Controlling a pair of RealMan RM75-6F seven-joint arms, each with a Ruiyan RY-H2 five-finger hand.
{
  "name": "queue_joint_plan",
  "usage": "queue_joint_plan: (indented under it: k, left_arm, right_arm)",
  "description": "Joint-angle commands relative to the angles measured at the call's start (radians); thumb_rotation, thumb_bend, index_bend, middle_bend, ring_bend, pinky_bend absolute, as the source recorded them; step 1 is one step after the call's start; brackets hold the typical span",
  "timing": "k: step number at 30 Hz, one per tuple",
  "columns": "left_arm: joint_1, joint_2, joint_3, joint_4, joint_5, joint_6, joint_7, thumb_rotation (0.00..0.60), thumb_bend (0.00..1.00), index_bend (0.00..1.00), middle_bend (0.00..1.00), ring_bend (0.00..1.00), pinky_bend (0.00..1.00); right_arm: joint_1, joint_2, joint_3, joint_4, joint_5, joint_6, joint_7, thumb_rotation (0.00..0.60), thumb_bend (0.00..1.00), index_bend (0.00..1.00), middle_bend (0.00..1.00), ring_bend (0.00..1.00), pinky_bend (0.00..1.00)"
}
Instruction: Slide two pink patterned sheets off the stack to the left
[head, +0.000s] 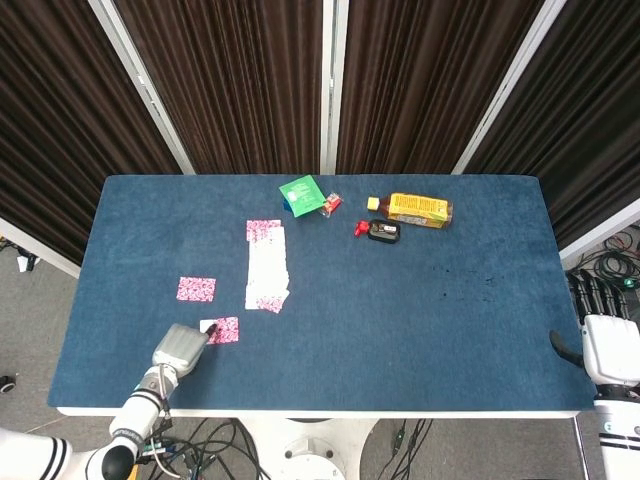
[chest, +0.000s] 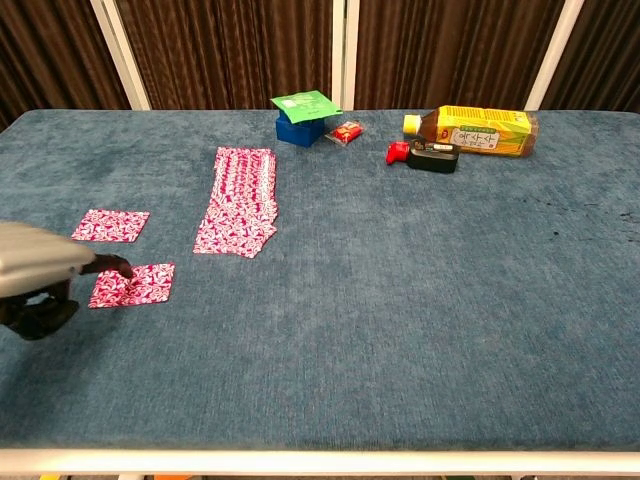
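Left hand (chest: 35, 270) is pressing a fingertip on a pink sheet (chest: 132, 284) lying long-axis horizontal, lower left; fanned stack (chest: 240, 200) running up-frame on blue table (chest: 420, 300), dark curtains (head: 250, 80) behind. Right hand (head: 608, 345) is resting, grasp indeterminate.

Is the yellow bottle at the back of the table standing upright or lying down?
Lying down. The yellow bottle rests on its side on the table, its cap pointing to the left in both views.
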Motion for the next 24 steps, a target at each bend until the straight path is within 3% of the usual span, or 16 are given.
queue_joint_plan:
  k: [1,4,7,12,14,17,19,24]
  left_arm:
    - [0.011,0.041,0.002,-0.038,0.027,0.039,-0.019,0.6,0.64,0.13,0.86,0.92,0.96]
    - [0.031,0.08,-0.013,-0.061,0.066,0.09,-0.059,0.6,0.64,0.13,0.85,0.92,0.95]
    - [0.081,0.089,-0.048,-0.025,0.184,0.186,-0.162,0.6,0.64,0.13,0.81,0.87,0.91]
    - [0.192,0.037,-0.1,0.154,0.396,0.39,-0.371,0.6,0.53,0.13,0.6,0.6,0.71]
    - [0.225,0.039,-0.108,0.192,0.397,0.406,-0.411,0.6,0.46,0.13,0.43,0.35,0.51]
    - [0.26,0.058,-0.104,0.229,0.414,0.415,-0.441,0.6,0.34,0.13,0.08,0.02,0.11]
    - [0.284,0.065,-0.1,0.243,0.436,0.421,-0.483,0.596,0.3,0.12,0.0,0.0,0.04]
    - [0.343,0.088,-0.087,0.257,0.489,0.432,-0.561,0.57,0.25,0.12,0.0,0.0,0.04]
  right_arm:
    - [0.0,0.001,0.0,-0.003,-0.002,0.002,-0.002,0.6,0.21,0.0,0.0,0.0,0.0]
    - [0.0,0.001,0.001,-0.005,-0.003,0.004,-0.003,0.6,0.21,0.0,0.0,0.0,0.0]
    - [0.0,0.0,0.001,-0.005,-0.006,0.006,-0.004,0.6,0.21,0.0,0.0,0.0,0.0]
    - [0.001,-0.006,0.001,0.001,-0.007,0.006,-0.001,0.6,0.21,0.0,0.0,0.0,0.0]
    - [0.002,-0.008,0.001,0.003,-0.007,0.005,0.002,0.6,0.21,0.0,0.0,0.0,0.0]
    - [0.004,-0.014,-0.001,0.016,-0.028,0.011,0.02,0.6,0.2,0.0,0.0,0.0,0.0]
    - [0.006,-0.016,-0.006,0.026,-0.043,0.012,0.027,0.6,0.16,0.0,0.0,0.0,0.0]
    - [0.012,-0.029,-0.011,0.037,-0.05,0.004,0.018,0.6,0.13,0.0,0.0,0.0,0.0]
